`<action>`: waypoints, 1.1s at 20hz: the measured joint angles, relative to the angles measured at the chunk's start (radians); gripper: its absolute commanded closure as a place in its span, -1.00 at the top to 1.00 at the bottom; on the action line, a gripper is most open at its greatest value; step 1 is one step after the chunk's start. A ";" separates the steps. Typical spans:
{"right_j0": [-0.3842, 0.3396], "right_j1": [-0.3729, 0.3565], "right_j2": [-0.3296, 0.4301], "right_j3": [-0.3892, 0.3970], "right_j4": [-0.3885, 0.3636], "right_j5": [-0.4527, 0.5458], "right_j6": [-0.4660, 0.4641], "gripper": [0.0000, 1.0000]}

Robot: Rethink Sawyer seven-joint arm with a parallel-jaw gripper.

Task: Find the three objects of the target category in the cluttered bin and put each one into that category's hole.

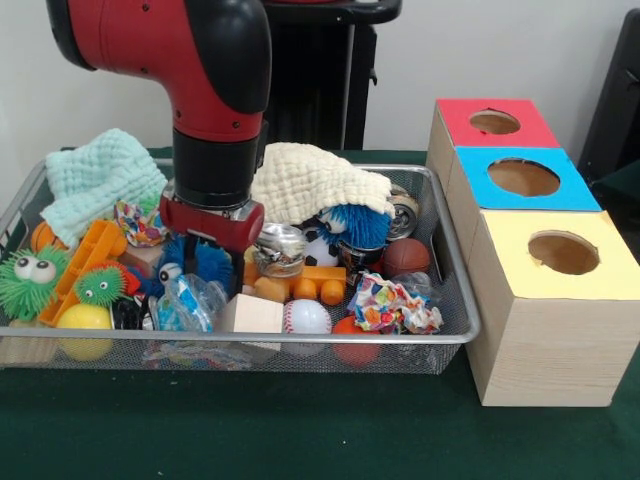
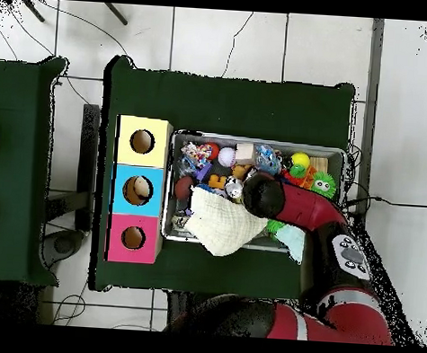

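The silver wire-mesh bin (image 1: 455,300) is full of toys; it also shows in the overhead view (image 2: 260,140). My gripper (image 1: 212,250) is down inside the bin at its left-middle, over a blue spiky ball (image 1: 200,262); its tips are hidden in the clutter. A crumpled clear bottle with a blue-and-white label (image 1: 186,303) lies just in front of it, near the front rim, and shows in the overhead view (image 2: 268,158). No other bottle is plainly visible. The blue-topped box's round hole (image 1: 523,177) is to the right of the bin; something pale shows inside it from overhead (image 2: 141,188).
A cream cloth (image 1: 315,180) and a mint cloth (image 1: 100,175) cover the bin's back. Shiny cans (image 1: 280,248), a patterned rag (image 1: 392,305), a baseball (image 1: 307,316), green spiky balls (image 1: 30,280) and orange blocks lie around. The red-topped (image 1: 495,122) and yellow-topped (image 1: 563,252) boxes flank the blue one.
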 measured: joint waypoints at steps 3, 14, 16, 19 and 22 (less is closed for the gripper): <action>-0.006 0.007 0.005 -0.009 0.000 0.002 0.000 1.00; -0.019 0.014 0.019 -0.042 0.000 0.058 0.000 1.00; -0.020 0.015 0.022 -0.047 0.000 0.071 0.000 1.00; -0.022 0.016 0.024 -0.049 0.000 0.076 0.000 1.00; -0.025 0.016 0.028 -0.051 -0.001 0.082 0.000 1.00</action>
